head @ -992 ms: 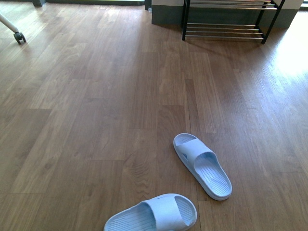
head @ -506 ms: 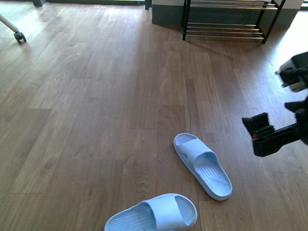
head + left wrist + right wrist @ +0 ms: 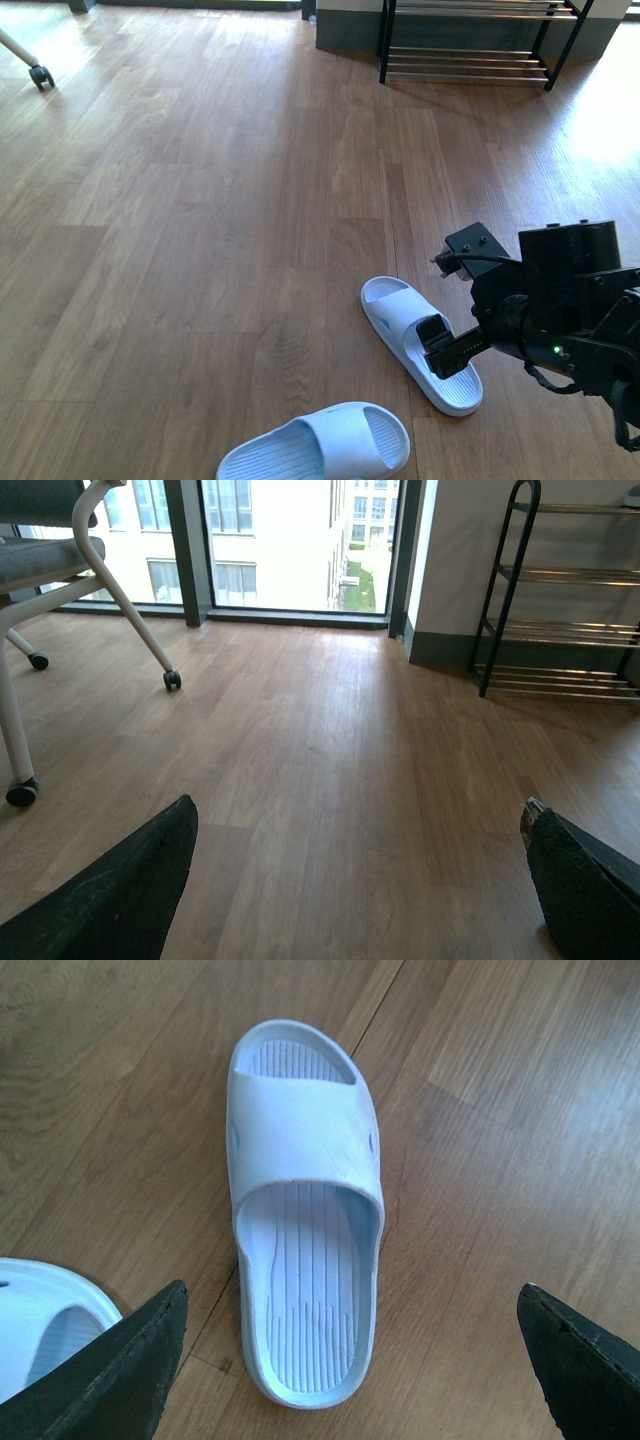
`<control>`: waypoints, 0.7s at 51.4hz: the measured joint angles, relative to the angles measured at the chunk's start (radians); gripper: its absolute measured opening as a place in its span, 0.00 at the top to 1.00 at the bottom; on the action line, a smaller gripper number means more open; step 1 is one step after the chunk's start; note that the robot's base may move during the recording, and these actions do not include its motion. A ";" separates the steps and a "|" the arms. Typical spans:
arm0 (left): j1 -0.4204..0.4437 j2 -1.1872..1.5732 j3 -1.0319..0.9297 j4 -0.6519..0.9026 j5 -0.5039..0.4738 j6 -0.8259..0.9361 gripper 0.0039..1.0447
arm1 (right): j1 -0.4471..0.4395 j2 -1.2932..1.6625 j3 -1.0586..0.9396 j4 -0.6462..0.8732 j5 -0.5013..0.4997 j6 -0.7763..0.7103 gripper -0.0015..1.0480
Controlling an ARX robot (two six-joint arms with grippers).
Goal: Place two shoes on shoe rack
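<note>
The two shoes are pale blue slide sandals on the wooden floor. One shoe [image 3: 400, 318] [image 3: 305, 1250] lies near the front, toe pointing away. The other shoe [image 3: 320, 445] [image 3: 40, 1320] lies sideways at the front edge. My right gripper [image 3: 445, 350] [image 3: 352, 1290] hovers open over the heel end of the first shoe, touching nothing. My left gripper [image 3: 360, 805] is open above bare floor and does not show in the front view. The shoe rack [image 3: 465, 60] [image 3: 560, 630], with a black frame and chrome bars, stands at the far wall.
A chair on white legs with casters [image 3: 60, 560] stands at the far left; one caster [image 3: 40, 77] shows in the front view. A tall window [image 3: 290, 540] lies behind it. A grey wall base [image 3: 345, 30] runs beside the rack.
The right arm came in from the right edge and moved left and down until its gripper is over the farther shoe's heel. Neither shoe has moved.
</note>
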State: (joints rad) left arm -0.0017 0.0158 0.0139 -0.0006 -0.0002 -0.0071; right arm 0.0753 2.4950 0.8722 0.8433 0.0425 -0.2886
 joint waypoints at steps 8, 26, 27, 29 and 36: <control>0.000 0.000 0.000 0.000 0.000 0.000 0.09 | 0.012 0.097 0.092 0.006 -0.002 -0.011 0.09; 0.000 0.000 0.000 0.000 0.000 0.000 0.09 | 0.011 0.245 0.269 0.003 -0.034 -0.064 0.09; 0.000 0.000 0.000 0.000 0.000 0.000 0.09 | 0.009 0.252 0.279 -0.002 -0.035 -0.068 0.09; 0.000 0.000 0.000 0.000 0.000 0.000 0.09 | 0.006 0.265 0.295 -0.008 -0.035 -0.074 0.09; 0.000 0.000 0.000 0.000 0.000 0.000 0.09 | -0.007 0.307 0.350 -0.033 -0.036 -0.092 0.09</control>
State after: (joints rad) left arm -0.0017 0.0158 0.0139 -0.0006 0.0002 -0.0071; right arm 0.0681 2.8017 1.2221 0.8101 0.0067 -0.3801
